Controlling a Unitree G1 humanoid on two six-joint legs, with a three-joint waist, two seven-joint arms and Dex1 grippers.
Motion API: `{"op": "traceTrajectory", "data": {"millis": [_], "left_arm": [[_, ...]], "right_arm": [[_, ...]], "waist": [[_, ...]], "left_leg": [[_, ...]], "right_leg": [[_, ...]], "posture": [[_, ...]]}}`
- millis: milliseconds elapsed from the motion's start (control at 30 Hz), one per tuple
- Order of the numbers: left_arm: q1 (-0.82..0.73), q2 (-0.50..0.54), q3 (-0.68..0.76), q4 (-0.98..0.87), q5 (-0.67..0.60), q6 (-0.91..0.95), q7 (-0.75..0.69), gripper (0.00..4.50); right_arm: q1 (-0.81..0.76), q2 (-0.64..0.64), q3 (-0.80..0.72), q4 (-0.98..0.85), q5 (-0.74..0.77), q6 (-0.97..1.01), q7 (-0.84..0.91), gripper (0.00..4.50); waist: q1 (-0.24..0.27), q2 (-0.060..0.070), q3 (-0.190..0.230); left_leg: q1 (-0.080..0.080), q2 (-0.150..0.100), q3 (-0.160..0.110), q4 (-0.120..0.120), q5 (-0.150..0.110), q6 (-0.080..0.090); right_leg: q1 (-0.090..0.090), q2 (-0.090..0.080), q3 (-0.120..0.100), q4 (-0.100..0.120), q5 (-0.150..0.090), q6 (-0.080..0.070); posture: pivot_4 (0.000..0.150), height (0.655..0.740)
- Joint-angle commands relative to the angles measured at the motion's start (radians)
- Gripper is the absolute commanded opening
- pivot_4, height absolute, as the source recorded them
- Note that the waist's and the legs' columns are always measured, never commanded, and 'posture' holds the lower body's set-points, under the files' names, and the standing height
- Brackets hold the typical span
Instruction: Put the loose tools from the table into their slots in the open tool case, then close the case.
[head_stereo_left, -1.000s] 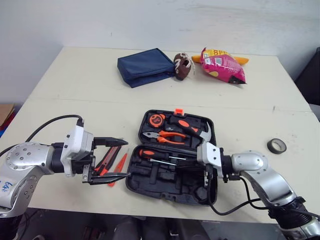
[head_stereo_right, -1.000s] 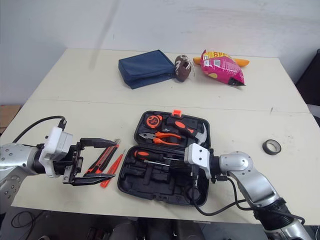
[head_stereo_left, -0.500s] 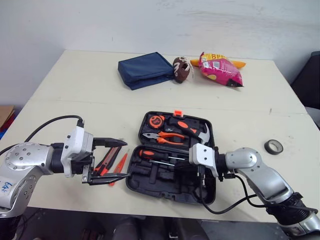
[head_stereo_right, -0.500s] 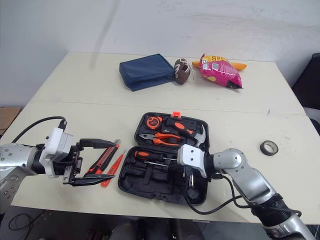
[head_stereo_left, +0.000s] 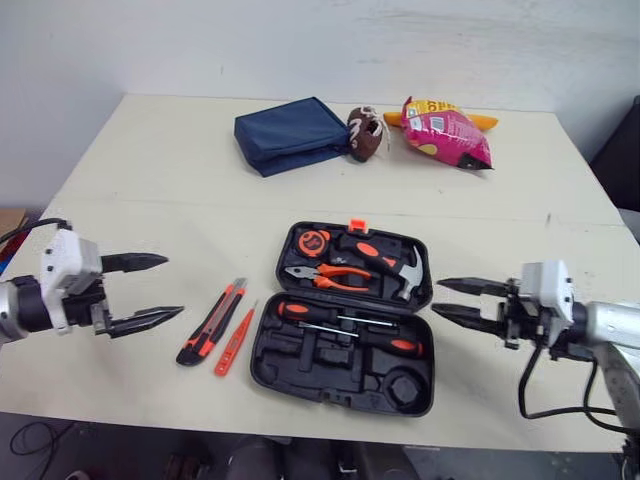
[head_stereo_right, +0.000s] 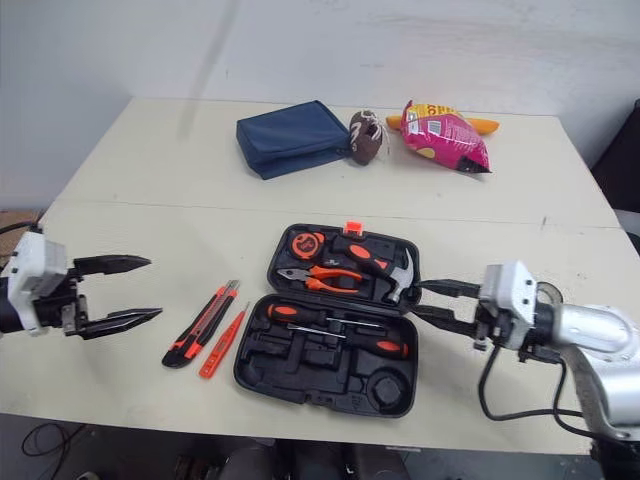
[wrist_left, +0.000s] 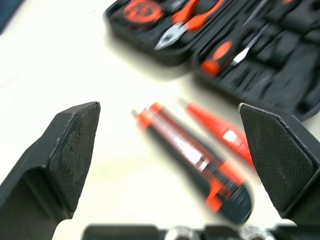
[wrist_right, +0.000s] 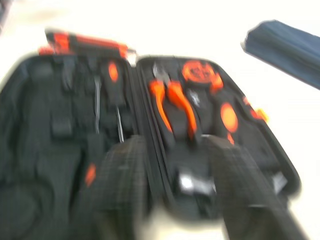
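The open black tool case (head_stereo_left: 268, 372) lies at the table's near middle. It holds a tape measure (head_stereo_left: 313, 240), pliers (head_stereo_left: 332, 272), a hammer (head_stereo_left: 388, 260) and two screwdrivers (head_stereo_left: 318, 312). Left of the case, a black-and-orange utility knife (head_stereo_left: 209, 323) and a slim orange tester (head_stereo_left: 236, 340) lie loose on the table. My left gripper (head_stereo_left: 173, 286) hovers open to the left of the knife, well apart from it. Just off the case's right edge, my right gripper (head_stereo_left: 436, 297) is open and holds nothing. The left wrist view looks past both open fingers at the knife (wrist_left: 195, 157) and the tester (wrist_left: 220, 132).
A navy pouch (head_stereo_left: 290, 132), a small brown shoe (head_stereo_left: 366, 132) and a pink snack bag (head_stereo_left: 445, 130) lie at the table's far side. The table's front edge runs just below the case.
My right gripper has pulled out of the case to the right and opened; an orange-tipped screwdriver lies where it was. My left gripper has drawn back to the left, away from the knife.
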Motion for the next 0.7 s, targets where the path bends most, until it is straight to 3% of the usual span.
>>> {"op": "traceTrajectory", "data": {"millis": [33,67,267,433,700], "left_arm": [[0.036,0.026,0.111,0.193,0.066,-0.096,0.031,4.5],[0.035,0.026,0.117,0.228,0.075,-0.117,0.036,4.5],[-0.039,0.028,0.125,0.587,0.164,-0.34,0.143,4.5],[-0.04,0.052,0.128,0.746,0.213,-0.438,0.217,4.5],[-0.039,0.047,0.131,0.761,0.18,-0.424,0.222,4.5]], "right_arm": [[0.091,-0.027,-0.188,0.18,-0.059,-0.157,0.001,4.01],[0.107,-0.03,-0.206,0.215,-0.069,-0.177,-0.005,4.43],[0.2,-0.06,-0.371,0.601,-0.13,-0.402,-0.064,4.43],[0.29,-0.107,-0.451,0.84,-0.134,-0.503,-0.086,4.43],[0.3,-0.046,-0.413,0.802,-0.067,-0.527,-0.056,4.43]], "waist": [[0.0,0.0,0.0],[0.0,0.0,0.0],[-0.001,0.0,0.0],[-0.001,-0.001,0.0],[-0.02,-0.001,0.0]], "left_leg": [[0.0,0.0,0.0,0.0,0.0,0.0],[0.0,0.0,0.0,0.0,0.0,0.0],[0.002,0.0,0.001,0.0,-0.004,0.003],[0.003,0.0,0.001,-0.002,-0.004,0.002],[0.005,0.0,0.001,-0.002,-0.006,-0.003]], "right_leg": [[0.0,0.0,0.0,0.0,0.0,0.0],[0.0,0.0,0.0,-0.001,-0.001,0.0],[0.001,-0.001,0.0,0.0,-0.001,0.0],[0.001,-0.002,0.0,0.0,-0.002,-0.002],[0.003,-0.002,-0.001,0.003,-0.002,-0.003]], "posture": [[0.15,0.74],[0.15,0.74],[0.15,0.74],[0.15,0.74],[0.15,0.74]]}}
